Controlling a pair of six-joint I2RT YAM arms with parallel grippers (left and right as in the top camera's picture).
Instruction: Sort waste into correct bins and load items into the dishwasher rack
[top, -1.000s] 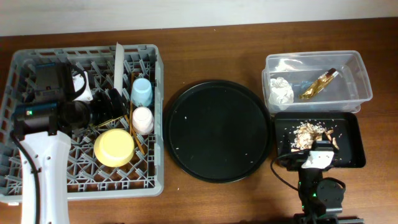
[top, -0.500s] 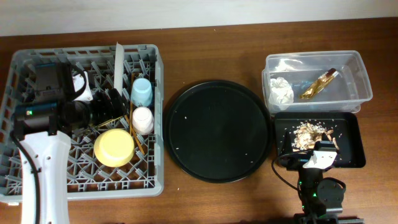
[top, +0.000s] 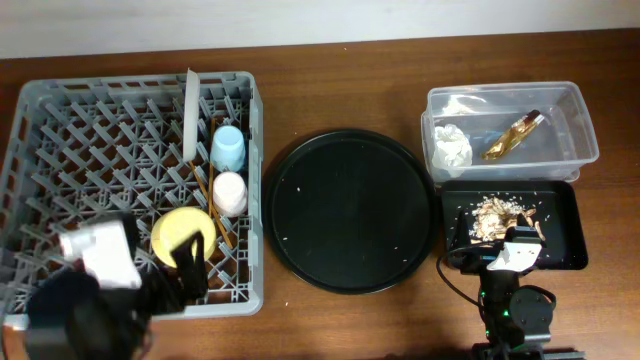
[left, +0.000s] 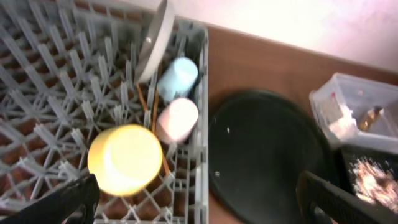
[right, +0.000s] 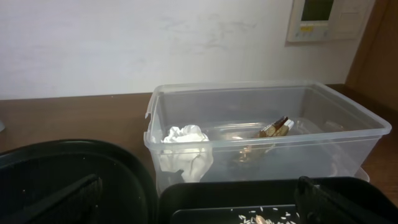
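Observation:
The grey dishwasher rack (top: 60, 150) holds the grey-white plate (top: 190, 105) on edge, the light-blue cup (top: 228, 147), the pink cup (top: 230, 192), the yellow bowl (top: 180, 230) and the chopsticks (top: 212, 200). My left gripper (top: 188, 268) is open and empty high above the rack, over the bowl (left: 124, 158). The clear tub (top: 575, 130) holds the white napkin (top: 450, 145) and the gold-brown wrapper (top: 513, 133). The shallow black tray (top: 565, 220) holds the food scraps (top: 498, 215). My right gripper (top: 505, 250) is open and empty at that tray's front edge (right: 249, 196).
A large round black tray (top: 350, 210) with a few crumbs lies between the rack and the bins. The left arm's body covers the rack's front left corner. The tub (right: 348, 134) stands directly behind the black tray.
My left arm has pulled back from the rack's far left part to high above the bowl, uncovering the rack's left side. The right arm has not moved.

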